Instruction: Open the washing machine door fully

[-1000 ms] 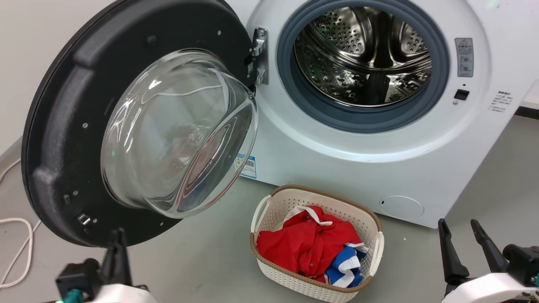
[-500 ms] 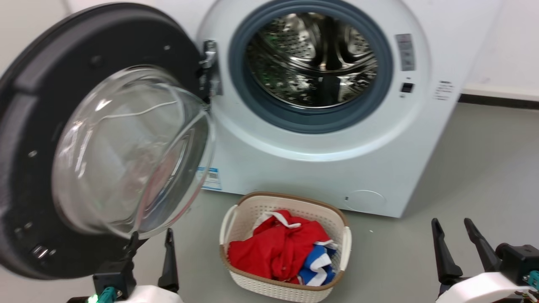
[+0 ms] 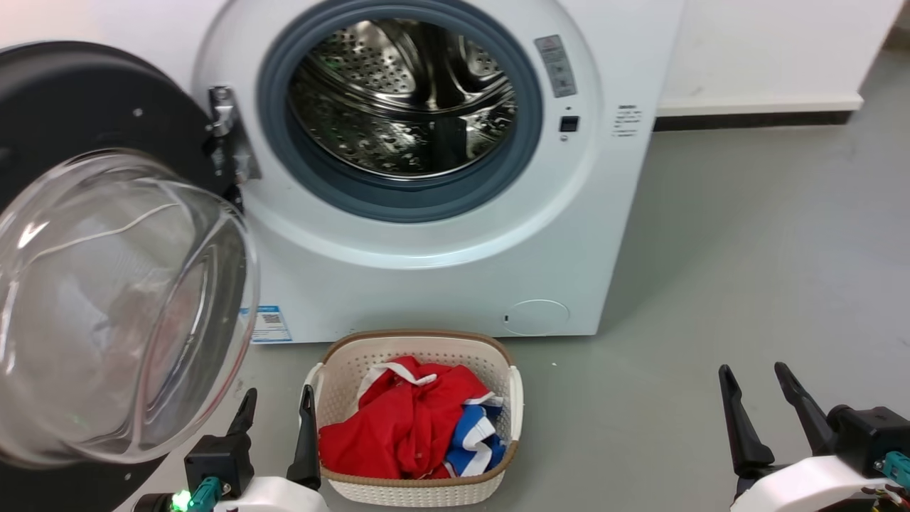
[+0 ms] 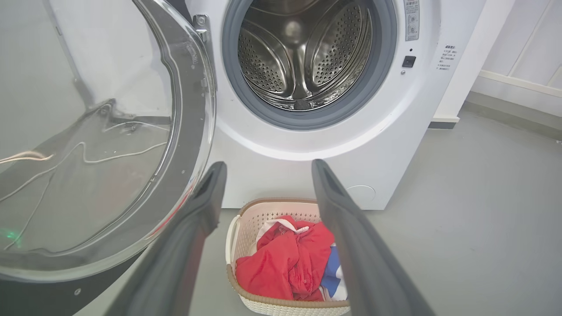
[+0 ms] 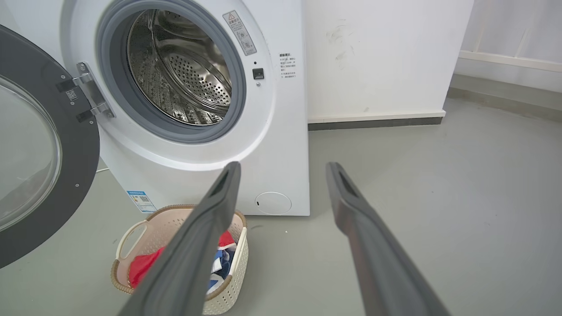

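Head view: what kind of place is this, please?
Probably a laundry area: a white front-loading washing machine with its door open, and a laundry basket of clothes on a grey floor.

washing machine door [image 3: 106, 213]: black, glass bowl, swung wide left | washing machine [image 3: 441, 270]: white, drum exposed

right end effector [image 3: 752, 368]: two dark tapered fingers [image 3: 741, 425]; white forearm [image 3: 810, 489], black wrist housing [image 3: 871, 430], teal connector [image 3: 897, 469]

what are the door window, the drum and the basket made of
door window: looks like clear glass, glossy, see-through with bright glints.
drum: seems to be polished steel, with mirror-like reflections and rows of punched holes.
basket: probably moulded plastic, matte cream lattice walls with a brown woven-look rim.
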Motion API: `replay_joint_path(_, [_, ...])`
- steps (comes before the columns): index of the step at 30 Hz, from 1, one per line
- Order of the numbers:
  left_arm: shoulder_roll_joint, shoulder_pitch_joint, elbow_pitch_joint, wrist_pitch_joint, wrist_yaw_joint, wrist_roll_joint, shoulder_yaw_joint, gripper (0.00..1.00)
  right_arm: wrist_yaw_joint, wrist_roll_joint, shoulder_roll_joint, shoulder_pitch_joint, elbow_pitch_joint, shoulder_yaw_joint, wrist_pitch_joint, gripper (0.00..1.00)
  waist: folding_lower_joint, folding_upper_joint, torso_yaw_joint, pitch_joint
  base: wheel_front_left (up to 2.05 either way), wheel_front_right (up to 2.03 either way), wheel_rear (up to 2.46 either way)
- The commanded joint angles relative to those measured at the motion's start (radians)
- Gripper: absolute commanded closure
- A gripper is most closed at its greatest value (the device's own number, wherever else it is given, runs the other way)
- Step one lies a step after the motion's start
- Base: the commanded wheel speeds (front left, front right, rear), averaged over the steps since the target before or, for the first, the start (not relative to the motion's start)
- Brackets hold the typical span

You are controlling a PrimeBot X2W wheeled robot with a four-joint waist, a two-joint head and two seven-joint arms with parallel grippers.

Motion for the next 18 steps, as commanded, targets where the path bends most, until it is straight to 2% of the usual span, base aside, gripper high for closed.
replay_joint_path(1, [0.003, -0.011, 0.006, -0.006, 0.004, 0.007, 0.000, 0.00, 0.000, 0.007, -0.002, -0.003, -0.005, 0.002, 0.000, 0.00, 0.0000, 0.0000, -0.014, 0.006, 0.00, 0.00, 0.00])
replay_joint_path(18, [0.014, -0.029, 0.010, -0.020, 0.007, 0.011, -0.007, 0.00, 0.000, 0.013, -0.002, -0.020, 0.015, 0.001, -0.027, 0.00, 0.0000, 0.0000, -0.035, 0.026, 0.00, 0.00, 0.00])
